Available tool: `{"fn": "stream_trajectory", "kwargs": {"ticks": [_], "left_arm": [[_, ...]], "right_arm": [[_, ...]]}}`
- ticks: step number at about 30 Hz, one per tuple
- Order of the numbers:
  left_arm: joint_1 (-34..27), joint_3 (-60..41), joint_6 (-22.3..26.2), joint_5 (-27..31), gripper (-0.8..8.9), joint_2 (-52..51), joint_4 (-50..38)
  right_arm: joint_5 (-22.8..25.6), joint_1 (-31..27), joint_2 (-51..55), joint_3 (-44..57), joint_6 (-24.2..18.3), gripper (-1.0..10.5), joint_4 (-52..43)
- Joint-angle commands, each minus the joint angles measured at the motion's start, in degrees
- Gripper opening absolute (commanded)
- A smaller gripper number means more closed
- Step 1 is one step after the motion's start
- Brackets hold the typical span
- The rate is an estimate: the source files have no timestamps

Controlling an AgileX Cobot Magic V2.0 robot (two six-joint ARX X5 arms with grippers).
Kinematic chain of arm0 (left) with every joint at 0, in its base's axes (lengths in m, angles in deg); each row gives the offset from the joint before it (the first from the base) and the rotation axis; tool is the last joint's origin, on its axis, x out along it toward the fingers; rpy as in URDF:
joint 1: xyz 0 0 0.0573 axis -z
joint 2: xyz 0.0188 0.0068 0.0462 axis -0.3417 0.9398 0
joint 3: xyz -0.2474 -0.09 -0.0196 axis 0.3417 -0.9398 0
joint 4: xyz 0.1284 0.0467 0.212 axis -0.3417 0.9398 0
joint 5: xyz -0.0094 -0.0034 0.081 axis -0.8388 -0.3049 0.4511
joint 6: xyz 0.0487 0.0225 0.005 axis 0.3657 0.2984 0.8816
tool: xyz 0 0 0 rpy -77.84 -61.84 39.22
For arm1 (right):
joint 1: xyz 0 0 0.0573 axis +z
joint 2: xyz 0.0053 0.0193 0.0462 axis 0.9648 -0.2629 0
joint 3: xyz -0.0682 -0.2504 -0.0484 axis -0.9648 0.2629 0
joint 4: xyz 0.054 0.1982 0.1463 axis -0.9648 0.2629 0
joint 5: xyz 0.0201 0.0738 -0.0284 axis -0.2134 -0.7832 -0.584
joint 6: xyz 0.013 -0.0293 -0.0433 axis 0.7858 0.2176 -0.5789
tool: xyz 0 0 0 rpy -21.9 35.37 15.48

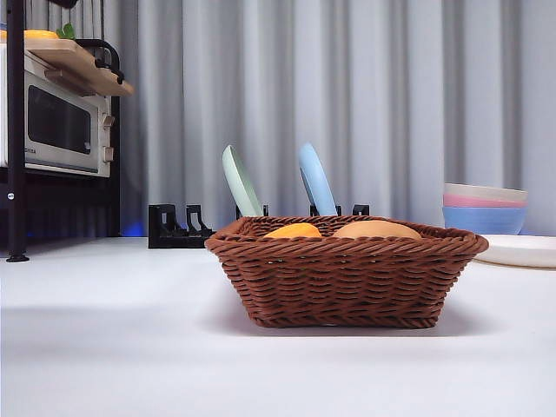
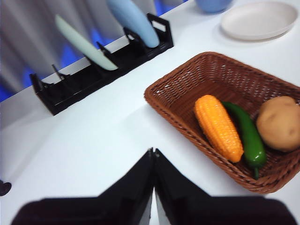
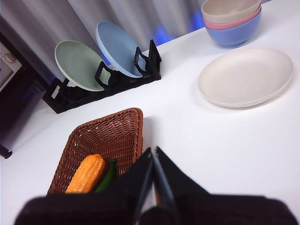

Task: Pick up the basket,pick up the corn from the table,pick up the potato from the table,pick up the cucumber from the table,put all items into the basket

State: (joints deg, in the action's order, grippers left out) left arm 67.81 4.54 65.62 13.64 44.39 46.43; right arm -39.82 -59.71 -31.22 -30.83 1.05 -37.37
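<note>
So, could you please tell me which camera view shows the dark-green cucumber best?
The left wrist view: the glossy dark-green cucumber lies in full length between the orange corn cob and the tan potato in the brown wicker basket. The right wrist view shows only a sliver; the front view hides it.

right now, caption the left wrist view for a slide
Corn, cucumber and potato in the wicker basket; left gripper shut above the table.

In the front view the basket (image 1: 346, 276) wall hides the cucumber entirely and all but the tops of the corn (image 1: 294, 231) and potato (image 1: 376, 229). In the right wrist view, that gripper's dark jaws cover the potato, the basket's near corner and the cucumber's (image 3: 107, 176) lower end.
</note>
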Motion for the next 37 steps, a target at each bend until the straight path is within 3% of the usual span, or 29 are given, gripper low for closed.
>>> {"fn": "stream_trajectory", "kwargs": {"ticks": [1,4,9,12,19,24,30,37], "left_arm": [[-1.7,-0.2,2.1,0.4,-0.03,-0.7,-1.1],[-5.6,-1.9,4.9,-0.3,-0.03,-2.7,-5.9],[-15.8,-11.1,3.4,-0.7,-0.03,-10.6,-23.1],[-22.0,-16.7,1.9,-3.2,-0.03,-15.8,-28.6],[-37.4,-25.2,-0.4,-14.1,-0.03,-26.4,-27.3],[-45.9,-28.9,-2.6,-15.5,-0.03,-32.2,-25.3],[-50.6,-30.9,-2.6,-15.6,-0.03,-36.1,-18.6],[-52.8,-37.0,-3.4,-17.1,-0.03,-39.2,-19.0]], "right_arm": [[0.2,0.1,0.0,0.3,0.5,0.0,-0.3],[0.2,0.1,0.0,0.3,0.5,0.0,-0.3],[0.2,0.1,0.0,0.3,0.5,0.0,-0.3],[0.2,0.1,0.0,0.3,0.5,0.0,-0.3],[0.2,0.1,0.0,0.3,0.6,0.0,-0.3],[0.2,0.1,0.0,0.3,0.6,0.0,-0.3],[0.2,0.1,0.0,0.3,0.5,0.0,-0.3],[0.2,0.1,0.0,0.3,0.6,0.0,-0.3]]}}
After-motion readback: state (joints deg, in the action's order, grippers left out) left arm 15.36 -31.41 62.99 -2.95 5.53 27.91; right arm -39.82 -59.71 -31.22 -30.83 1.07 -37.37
